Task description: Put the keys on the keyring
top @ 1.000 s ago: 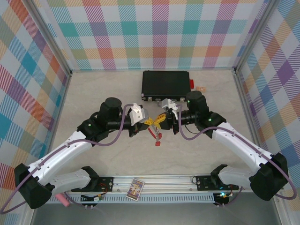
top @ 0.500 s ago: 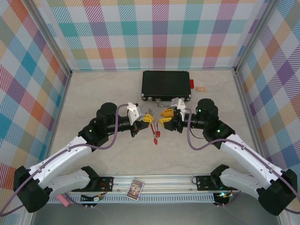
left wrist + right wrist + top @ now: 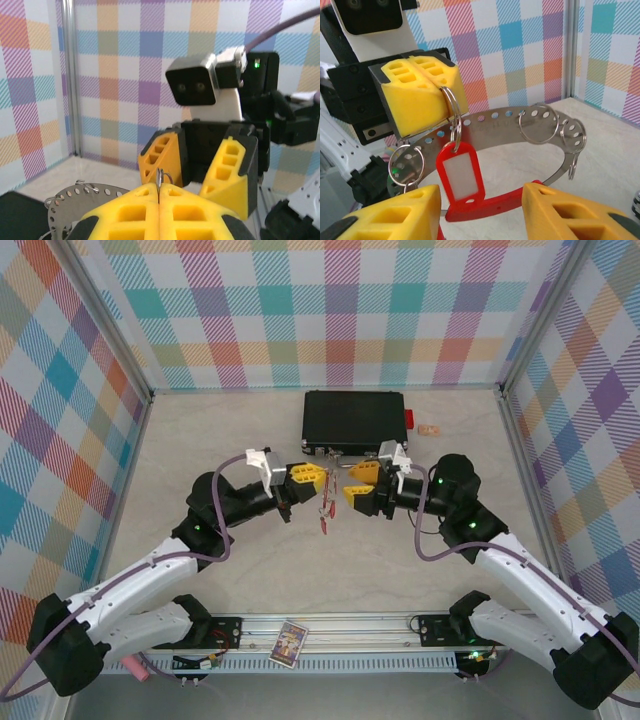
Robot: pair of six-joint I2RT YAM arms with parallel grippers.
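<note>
Reaching inward with both arms, fingertips facing. Pinching in the closed left gripper [image 3: 305, 475] a red-tagged key [image 3: 460, 175] by its thin wire ring; holding the right gripper [image 3: 360, 483] parted; dangling the keyring [image 3: 495, 132], a perforated metal band, between them.

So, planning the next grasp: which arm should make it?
Right. The right gripper stands open facing the perforated silver band; the left gripper is shut on the red plastic tag's small metal ring.

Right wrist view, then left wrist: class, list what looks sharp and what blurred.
Right wrist view: the red key tag and left tool are sharp, the near yellow fingers soft. Left wrist view: the right tool is soft, the perforated band fairly sharp.
</note>
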